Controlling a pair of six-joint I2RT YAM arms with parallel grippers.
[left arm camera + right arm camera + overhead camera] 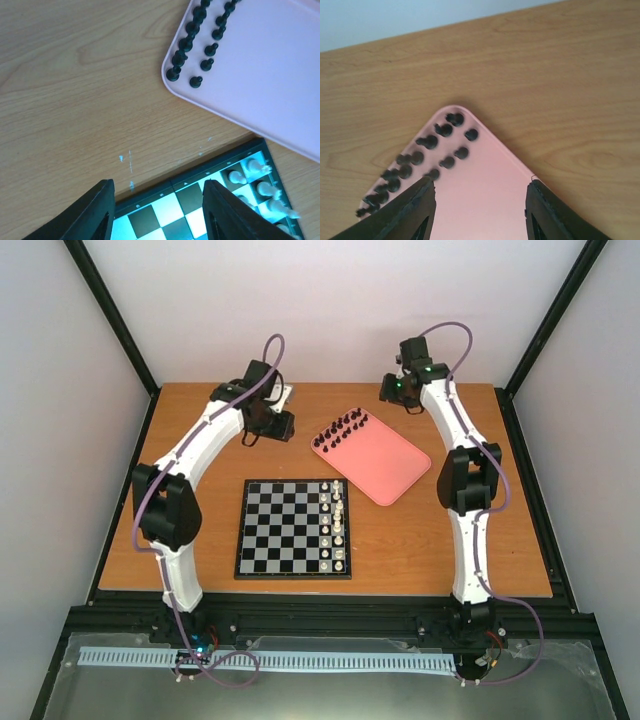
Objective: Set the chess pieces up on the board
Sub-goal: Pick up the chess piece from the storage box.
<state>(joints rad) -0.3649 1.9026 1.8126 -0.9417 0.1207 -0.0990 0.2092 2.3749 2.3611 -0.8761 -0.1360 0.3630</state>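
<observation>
The board (pixel 290 530) lies in the middle of the table with white pieces (pixel 338 525) standing in its two right-hand columns. Several black chess pieces (pixel 340 429) stand in two rows along the far left edge of a pink tray (pixel 385 465). My left gripper (pixel 268 427) hovers between the board's far edge and the tray. It is open, and in the left wrist view the board's edge (pixel 170 192) and some of its squares show between its fingers (pixel 97 212). My right gripper (pixel 480 200) hangs open above the tray's far corner (pixel 485 210), with the black pieces (pixel 432 142) just ahead of its left finger.
The black frame rails (pixel 115 320) and white walls enclose the wooden table (pixel 243 454) on three sides. Bare wood lies left of the board and right of the tray (pixel 260 75).
</observation>
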